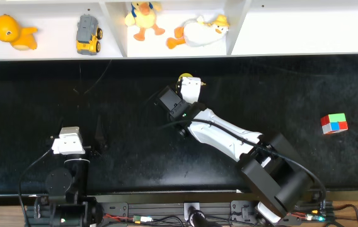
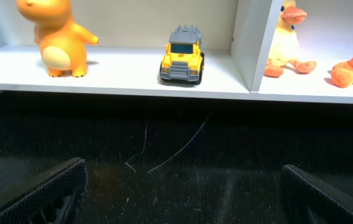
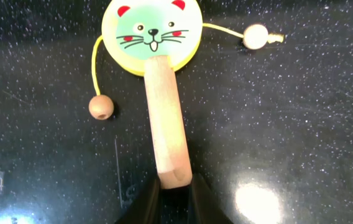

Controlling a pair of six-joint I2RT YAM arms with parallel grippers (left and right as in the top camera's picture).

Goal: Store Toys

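Top view: the rattle drum lies on the bench near the middle of its far edge, with the right claw at it. Left wrist view: the left claw is released, fingers wide apart, facing the shelf. Right wrist view: the right claw is grasping the end of the rattle drum's wooden handle.
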